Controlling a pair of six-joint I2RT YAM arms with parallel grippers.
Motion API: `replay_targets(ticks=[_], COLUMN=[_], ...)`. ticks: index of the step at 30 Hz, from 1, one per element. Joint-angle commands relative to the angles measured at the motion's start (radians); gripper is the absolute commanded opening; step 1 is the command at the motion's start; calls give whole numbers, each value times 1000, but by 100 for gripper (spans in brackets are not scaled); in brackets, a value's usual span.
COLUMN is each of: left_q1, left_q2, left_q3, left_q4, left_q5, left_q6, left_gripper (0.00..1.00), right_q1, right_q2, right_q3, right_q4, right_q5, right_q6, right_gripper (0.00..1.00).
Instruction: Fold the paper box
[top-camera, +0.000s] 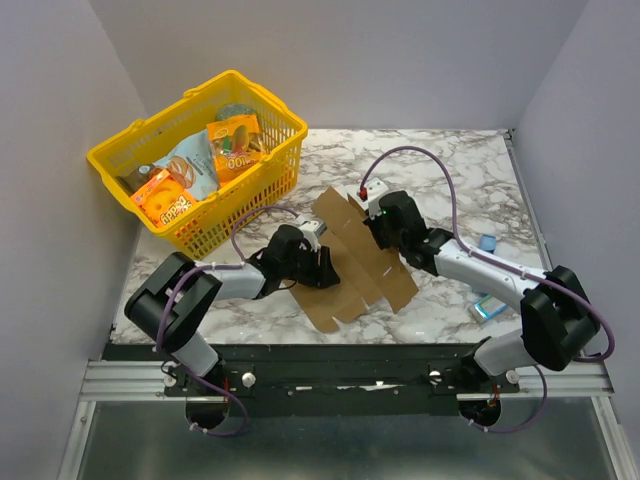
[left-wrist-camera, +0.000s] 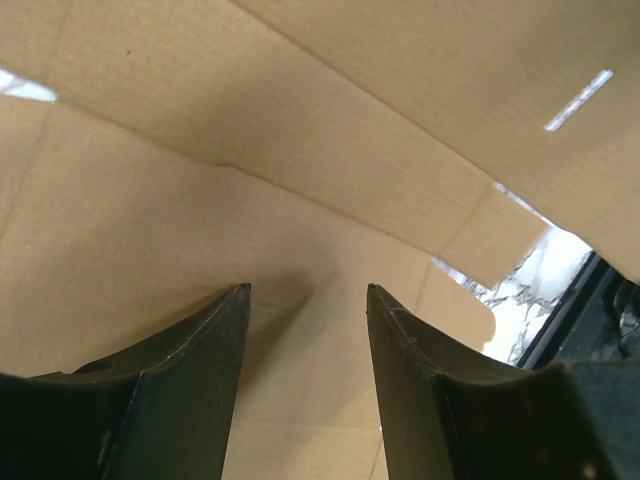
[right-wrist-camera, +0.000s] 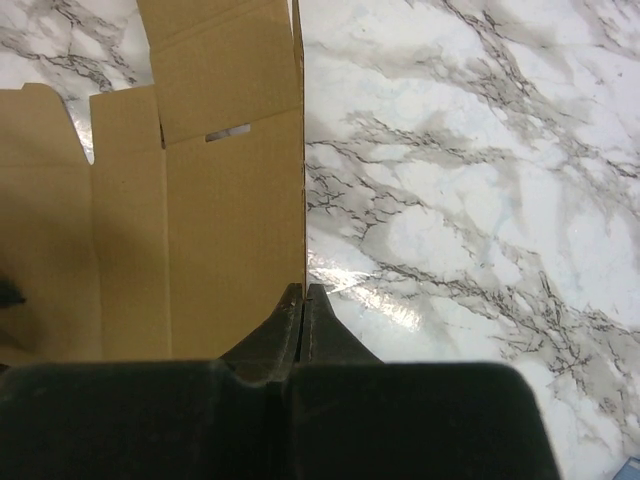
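The paper box (top-camera: 360, 270), a flat brown die-cut cardboard sheet with creases and slots, lies mid-counter. The left hand (left-wrist-camera: 308, 290) hovers open over it. The right hand (right-wrist-camera: 303, 292) is pinched shut on its far-right edge. The counter (top-camera: 450, 170) is glossy marble-patterned, with a yellow plastic basket (top-camera: 125, 160) far left and plain grey walls (top-camera: 400, 60) around.

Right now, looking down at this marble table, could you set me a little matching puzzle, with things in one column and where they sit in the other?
Things:
1. yellow plastic basket
2. flat brown cardboard sheet
3. small blue packet

Places on the marble tabletop:
A. near the right edge, towards the front
B. far left corner, holding colourful snack packs
C. the middle, between the two arms

Pairs: 1-B, 2-C, 3-A
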Motion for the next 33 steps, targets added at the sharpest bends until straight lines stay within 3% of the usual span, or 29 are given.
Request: replay_targets(ticks=[1, 16, 33], left_q1=[-7, -12, -13], left_q2=[59, 139, 144], left_q3=[-13, -19, -41], left_q4=[65, 145, 287], left_q5=[9, 37, 83], left_q6=[-4, -40, -90], left_gripper=[60, 58, 61], right_q1=[27, 142, 143], right_q2=[-30, -160, -34], right_q3=[-14, -8, -62], right_q4=[42, -57, 0], right_q5=[43, -94, -32], right_q6=[14, 149, 150], right_gripper=[1, 1, 1])
